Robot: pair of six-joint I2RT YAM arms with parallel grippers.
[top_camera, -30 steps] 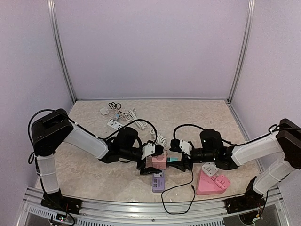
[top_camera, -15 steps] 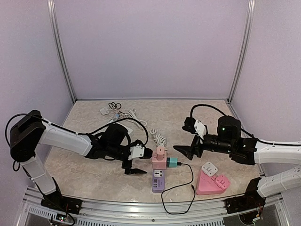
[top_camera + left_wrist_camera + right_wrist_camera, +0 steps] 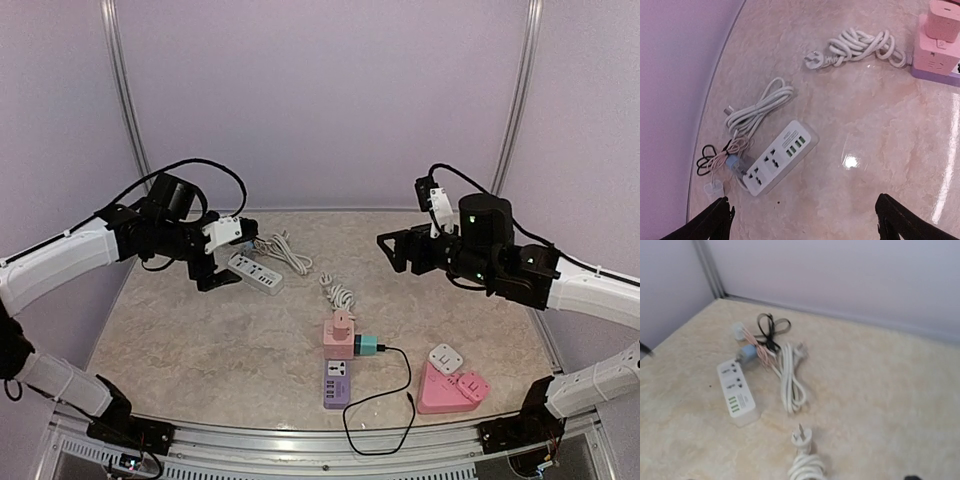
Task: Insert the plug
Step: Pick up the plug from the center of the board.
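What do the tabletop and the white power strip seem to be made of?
Tabletop: looks like polished marble or marble-look laminate; beige veining, bright light reflection.
White power strip: probably hard plastic, smooth and slightly glossy; rounded moulded edges.

You're looking at a beige marbled tabletop (image 3: 880, 390).
A white rectangular power strip (image 3: 737, 396) lies near a looped white cable (image 3: 790, 380).

Place: a robot laboratory cell.
Walls: plain lilac panels (image 3: 320, 100) close three sides.
Frame: aluminium posts (image 3: 128, 120) in the corners, a metal rail (image 3: 300, 455) at the near edge.
Tabletop: marble-pattern tabletop (image 3: 180, 340) between two robot arms (image 3: 70, 255).
Props: a white power strip (image 3: 255, 272) and coiled cables (image 3: 285, 248) lie loose.
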